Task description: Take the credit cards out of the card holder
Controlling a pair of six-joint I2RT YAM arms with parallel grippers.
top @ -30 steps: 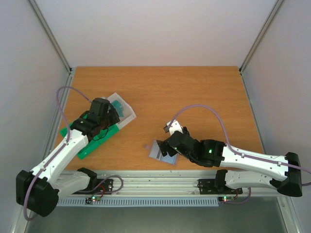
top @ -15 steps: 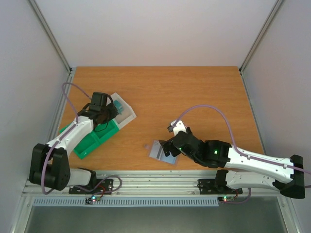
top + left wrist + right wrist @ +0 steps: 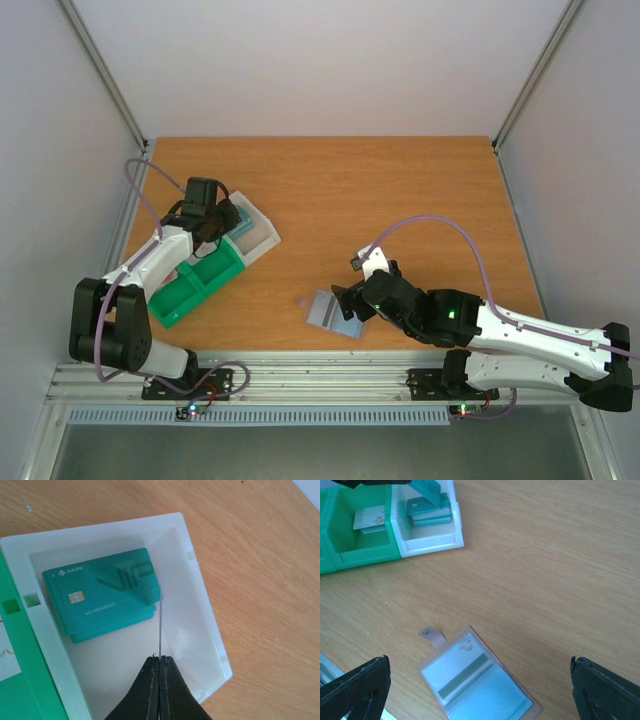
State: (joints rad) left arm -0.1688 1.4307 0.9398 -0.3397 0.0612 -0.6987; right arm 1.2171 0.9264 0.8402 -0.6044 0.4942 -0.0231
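The card holder (image 3: pixel 475 680) lies open on the table, pale with a small snap tab, and light blue cards show in its clear sleeves. It also shows in the top view (image 3: pixel 333 312). My right gripper (image 3: pixel 477 665) hangs above it, open wide and empty; in the top view the right gripper (image 3: pixel 350 300) is at the holder's right edge. My left gripper (image 3: pixel 159 659) is shut on a teal credit card (image 3: pixel 160 610), seen edge-on, held over a white box (image 3: pixel 100 527). A stack of teal cards (image 3: pixel 100 595) lies in that box.
A green compartment tray (image 3: pixel 195 282) adjoins the white box (image 3: pixel 258 232) at the table's left; one compartment holds a pale card (image 3: pixel 370 519). The metal rail (image 3: pixel 320 372) runs along the table's near edge just below the holder.
My left gripper has moved down and across from over the green tray to over the white box, carrying the card. My right gripper has drawn back slightly from the holder.
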